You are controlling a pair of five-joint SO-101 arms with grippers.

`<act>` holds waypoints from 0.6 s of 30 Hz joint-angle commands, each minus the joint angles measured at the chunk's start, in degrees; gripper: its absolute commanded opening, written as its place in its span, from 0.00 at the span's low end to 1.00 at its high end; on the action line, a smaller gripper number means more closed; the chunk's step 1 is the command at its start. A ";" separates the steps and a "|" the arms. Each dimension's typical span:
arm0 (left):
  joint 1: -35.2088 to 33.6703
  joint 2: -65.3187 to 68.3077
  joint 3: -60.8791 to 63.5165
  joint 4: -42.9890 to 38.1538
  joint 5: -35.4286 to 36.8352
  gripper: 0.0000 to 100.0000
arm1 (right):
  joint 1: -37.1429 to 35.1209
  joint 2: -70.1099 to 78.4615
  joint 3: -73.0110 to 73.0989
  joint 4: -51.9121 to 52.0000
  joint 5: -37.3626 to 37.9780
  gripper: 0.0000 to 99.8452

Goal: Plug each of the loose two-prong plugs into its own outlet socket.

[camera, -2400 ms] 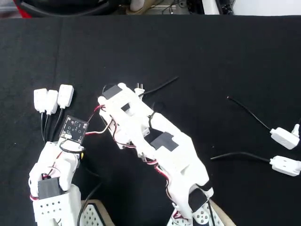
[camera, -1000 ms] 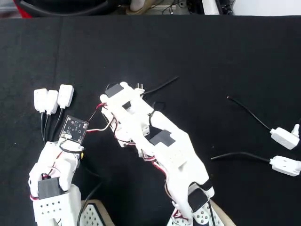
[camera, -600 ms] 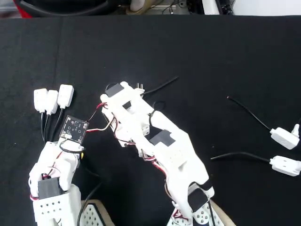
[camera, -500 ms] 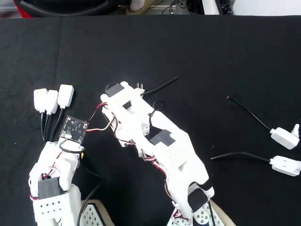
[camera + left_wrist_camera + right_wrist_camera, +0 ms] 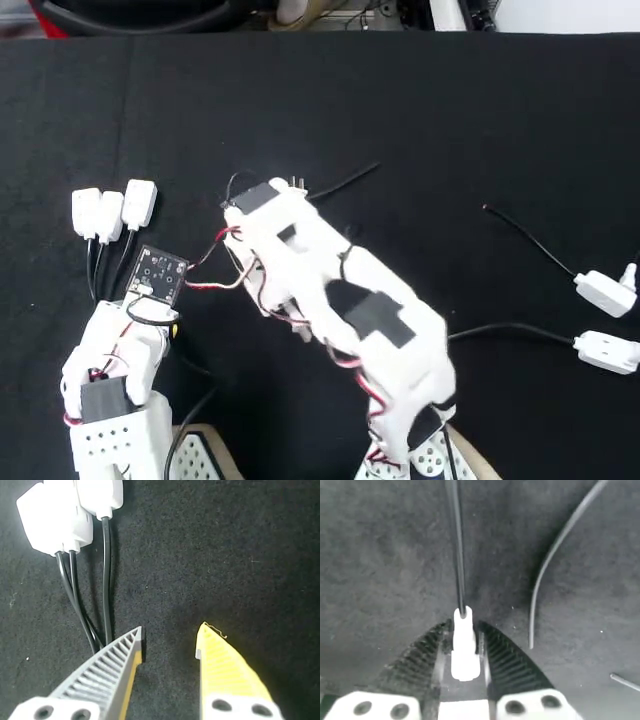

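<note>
Rightward swings my right arm (image 5: 340,290), its right gripper (image 5: 464,630) now pinching the two-prong plug (image 5: 465,650). My left gripper (image 5: 171,628) stays spread, unmoved.

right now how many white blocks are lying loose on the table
5 blocks: three side by side at the left, two near the right edge. The right arm may hide more.

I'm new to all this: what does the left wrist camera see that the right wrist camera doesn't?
Left wrist view: the left gripper, open and holding nothing, with white blocks on black cords lying ahead of it. Right wrist view: the right gripper shut on a small white plug whose black cord runs away from it, and a thin loose cord beside. Shared: the black table cloth under each gripper.
</note>
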 commanded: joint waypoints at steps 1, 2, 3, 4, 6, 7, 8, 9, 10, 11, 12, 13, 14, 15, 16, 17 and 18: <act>-0.57 -0.44 -0.13 0.18 -0.18 0.18 | -0.62 -11.47 5.67 -5.80 0.35 0.02; -0.57 -0.44 -0.13 0.18 -0.18 0.18 | -0.62 -13.14 6.90 -7.03 0.35 0.02; -0.57 -0.44 -0.13 0.18 -0.18 0.18 | -0.62 -14.73 8.13 -8.00 0.35 0.02; -0.57 -0.44 -0.13 0.18 -0.18 0.18 | -0.62 -16.22 9.19 -8.70 0.35 0.02; -0.57 -0.44 -0.13 0.18 -0.18 0.18 | -0.62 -19.21 11.12 -10.20 0.35 0.02; -0.57 -0.44 -0.13 0.18 -0.18 0.18 | -0.62 -20.62 12.09 -11.16 0.35 0.02; -0.57 -0.44 -0.13 0.18 -0.18 0.18 | -0.62 -22.11 13.23 -12.31 0.26 0.02; -0.57 -0.44 -0.13 0.18 -0.18 0.18 | -0.62 -23.78 14.55 -13.63 0.18 0.02; -0.57 -0.44 -0.13 0.18 -0.18 0.18 | -0.62 -25.45 15.96 -15.12 0.09 0.02; -0.57 -0.44 -0.13 0.18 -0.18 0.18 | -0.62 -27.21 17.36 -16.53 0.09 0.02; -0.57 -0.44 -0.13 0.18 -0.18 0.18 | -0.53 -29.23 18.86 -18.02 0.00 0.02; -0.57 -0.44 -0.13 0.18 -0.18 0.18 | -0.44 -31.34 20.53 -19.60 0.00 0.02; -0.57 -0.44 -0.13 0.18 -0.18 0.18 | -0.35 -33.54 22.20 -21.10 0.00 0.02; -0.57 -0.44 -0.13 0.18 -0.18 0.18 | -0.35 -36.00 23.96 -22.59 -0.09 0.02; -0.57 -0.44 -0.13 0.18 -0.18 0.18 | -0.35 -38.46 25.71 -24.18 -0.44 0.02; -0.57 -0.44 -0.13 0.18 -0.09 0.18 | -0.26 -41.01 27.56 -25.85 -1.49 0.02; -0.57 -0.44 -0.13 0.18 0.00 0.18 | -0.26 -43.82 29.49 -27.69 -2.46 0.02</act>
